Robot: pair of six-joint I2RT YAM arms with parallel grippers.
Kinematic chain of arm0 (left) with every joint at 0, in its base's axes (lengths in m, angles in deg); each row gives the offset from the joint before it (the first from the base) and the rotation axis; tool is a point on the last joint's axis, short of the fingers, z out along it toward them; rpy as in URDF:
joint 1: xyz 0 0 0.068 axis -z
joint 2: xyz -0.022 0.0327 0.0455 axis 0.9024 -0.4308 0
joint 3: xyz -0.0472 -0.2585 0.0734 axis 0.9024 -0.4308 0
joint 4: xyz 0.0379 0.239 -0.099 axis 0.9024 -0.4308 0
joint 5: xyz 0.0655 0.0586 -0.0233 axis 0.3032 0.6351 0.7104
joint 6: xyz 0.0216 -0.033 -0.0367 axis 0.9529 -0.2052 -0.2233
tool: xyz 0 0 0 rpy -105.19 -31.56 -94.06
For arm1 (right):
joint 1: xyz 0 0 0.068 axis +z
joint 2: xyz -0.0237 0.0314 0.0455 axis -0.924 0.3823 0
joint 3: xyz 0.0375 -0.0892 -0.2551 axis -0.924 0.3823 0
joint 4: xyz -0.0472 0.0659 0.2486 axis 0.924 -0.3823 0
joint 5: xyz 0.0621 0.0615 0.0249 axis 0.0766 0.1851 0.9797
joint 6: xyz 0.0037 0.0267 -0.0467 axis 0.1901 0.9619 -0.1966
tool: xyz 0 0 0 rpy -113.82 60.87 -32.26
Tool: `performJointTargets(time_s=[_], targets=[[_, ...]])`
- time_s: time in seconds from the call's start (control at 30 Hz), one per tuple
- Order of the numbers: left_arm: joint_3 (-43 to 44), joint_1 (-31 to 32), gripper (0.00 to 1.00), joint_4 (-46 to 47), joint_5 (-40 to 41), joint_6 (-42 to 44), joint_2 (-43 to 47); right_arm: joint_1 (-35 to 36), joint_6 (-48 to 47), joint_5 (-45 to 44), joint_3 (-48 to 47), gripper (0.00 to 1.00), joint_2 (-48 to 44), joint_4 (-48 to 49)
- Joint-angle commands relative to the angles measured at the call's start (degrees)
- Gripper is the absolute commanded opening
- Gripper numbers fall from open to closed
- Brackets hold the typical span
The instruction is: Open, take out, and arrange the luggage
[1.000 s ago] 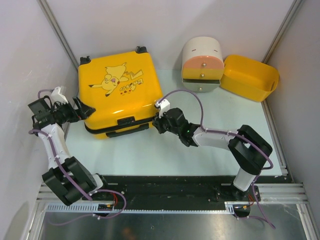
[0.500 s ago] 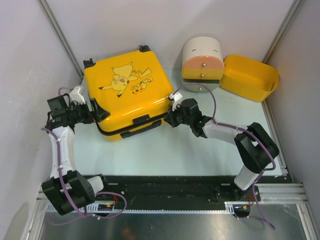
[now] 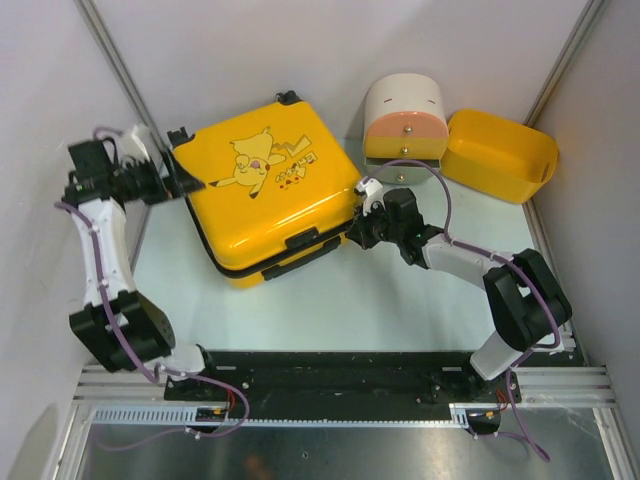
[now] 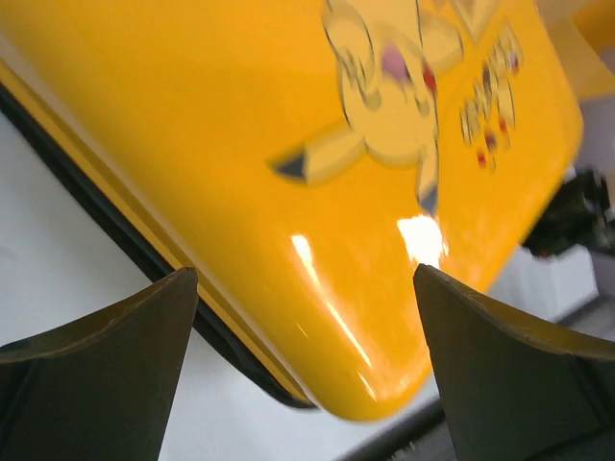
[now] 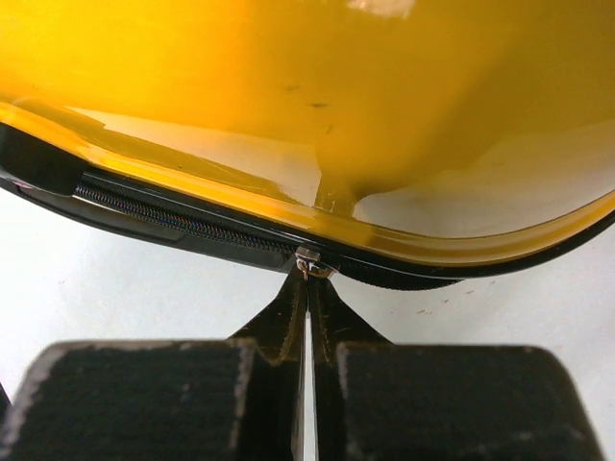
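The luggage (image 3: 265, 190) is a yellow hard-shell suitcase with a Pikachu print, lying flat and closed on the table, turned at an angle. My left gripper (image 3: 185, 170) is open, its fingers free above the suitcase's left side. My right gripper (image 3: 358, 232) is shut on the metal zipper pull (image 5: 309, 264) at the black zipper trim (image 5: 183, 226) on the suitcase's right near corner. The suitcase's wheels (image 3: 287, 97) point to the back.
A cream-and-orange drawer cabinet (image 3: 404, 130) stands at the back right, close to my right arm. A plain yellow bin (image 3: 498, 155) lies beside it. Side walls close in on the left and right; a black rail runs along the near edge.
The suitcase has slid to the right and turned anticlockwise. My right gripper moved right with the zipper pull. My left gripper moved back along the suitcase's left side.
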Motion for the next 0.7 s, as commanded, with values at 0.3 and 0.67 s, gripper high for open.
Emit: performJointTargets(time_s=[0.3, 0.67], targets=[[40.7, -0.9, 1.00, 7.9, 19.1, -19.1, -31.7, 0.1, -3.6, 0.1, -0.9, 0.00, -2.2, 8.0], [55.4, 0.8, 1.00, 11.2, 23.1, -24.6, -47.3, -0.3, -4.8, 1.5, -0.7, 0.00, -3.3, 7.0]])
